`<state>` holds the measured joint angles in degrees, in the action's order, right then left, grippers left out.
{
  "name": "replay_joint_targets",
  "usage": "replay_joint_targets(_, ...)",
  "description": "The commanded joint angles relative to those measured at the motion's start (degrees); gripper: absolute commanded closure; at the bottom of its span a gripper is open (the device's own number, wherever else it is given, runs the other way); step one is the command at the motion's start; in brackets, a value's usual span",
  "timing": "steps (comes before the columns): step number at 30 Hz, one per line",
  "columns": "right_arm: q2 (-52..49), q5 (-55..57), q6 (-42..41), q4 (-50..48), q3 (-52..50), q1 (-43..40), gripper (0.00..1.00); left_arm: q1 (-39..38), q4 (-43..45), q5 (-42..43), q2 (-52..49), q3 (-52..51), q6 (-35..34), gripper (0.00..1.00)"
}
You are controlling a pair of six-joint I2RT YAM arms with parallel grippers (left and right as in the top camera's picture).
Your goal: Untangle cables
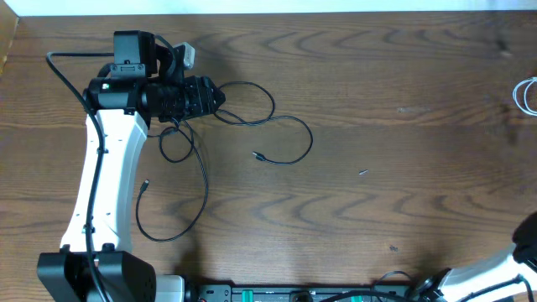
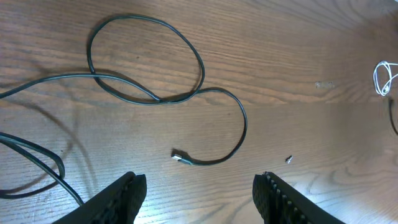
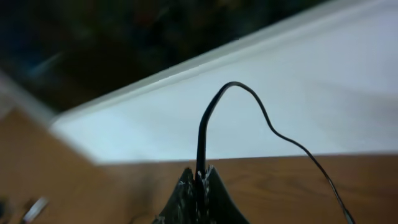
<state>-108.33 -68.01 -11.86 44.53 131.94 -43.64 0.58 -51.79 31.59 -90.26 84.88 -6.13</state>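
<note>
**Overhead view.** Thin black cables (image 1: pixel 311 139) lie in loose, crossing loops on the brown wood-grain table (image 1: pixel 403 59), upper left of centre. 2 small plug ends show, 1 at centre left (image 1: pixel 256 154) and 1 further left beside the white arm (image 1: pixel 144 185). The black left gripper (image 1: pixel 215 96) sits at the top of the loops. A thin white cable (image 1: pixel 516 94), loosely coiled, lies well apart at the right edge.

**Left wrist view.** The left gripper (image 2: pixel 199 190) has its 2 fingers (image 2: pixel 124 199) spread, released, with nothing between them. Above them 1 black cable forms a closed oval loop (image 2: pixel 202 68), then curves right and down to a small metal-tipped plug (image 2: pixel 180 157). Another black strand (image 2: pixel 37 155) crosses the lower left. The white cable (image 2: pixel 380 79) appears at the right edge.

**Right wrist view.** The right gripper (image 3: pixel 199 180) is clenched on a thin black cord (image 3: pixel 203 124), which rises from the fingertips, arches over and falls toward the lower right.
</note>
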Motion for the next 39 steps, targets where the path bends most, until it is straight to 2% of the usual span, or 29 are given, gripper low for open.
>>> replay_joint_targets(1,1.07,12.37,-3.82,-0.02,0.33,-4.96,0.99,-0.17,0.07,0.33,-0.46,0.83,0.5,0.39)
replay_joint_targets(5,0.92,20.98,0.72,2.4,0.33,-8.5,0.99,-0.17,0.09,0.33,-0.46,0.83,0.5,0.39)
replay_joint_targets(10,-1.36,34.27,8.33,8.57,0.28,-9.18,0.99,-0.17,0.2,0.33,-0.46,0.83,0.31,0.39)
replay_joint_targets(16,-7.72,38.88,9.38,8.87,0.26,-8.94,0.99,-0.17,0.7,0.33,-0.46,0.83,0.31,0.39)
replay_joint_targets(18,-9.94,39.58,9.38,8.94,0.26,-8.76,0.79,-0.17,0.7,0.33,-0.46,0.83,0.31,0.39)
replay_joint_targets(20,-11.65,39.34,9.35,9.31,0.26,-8.55,0.27,-0.17,0.68,0.33,-0.46,0.83,0.31,0.39)
replay_joint_targets(22,-12.33,39.04,9.33,10.01,0.26,-8.22,0.12,-0.17,0.7,0.33,-0.46,0.83,0.31,0.39)
replay_joint_targets(27,-10.8,38.14,9.35,10.91,0.28,-6.54,0.04,-0.17,0.74,0.31,-0.46,0.83,0.31,0.39)
replay_joint_targets(34,-5.38,37.9,9.79,15.39,0.28,-2.21,0.01,-0.17,0.72,0.31,-0.46,0.83,0.33,0.39)
replay_joint_targets(39,-3.3,34.45,14.8,20.63,0.28,3.93,0.01,-0.17,0.68,-2.32,-0.46,0.81,0.33,0.39)
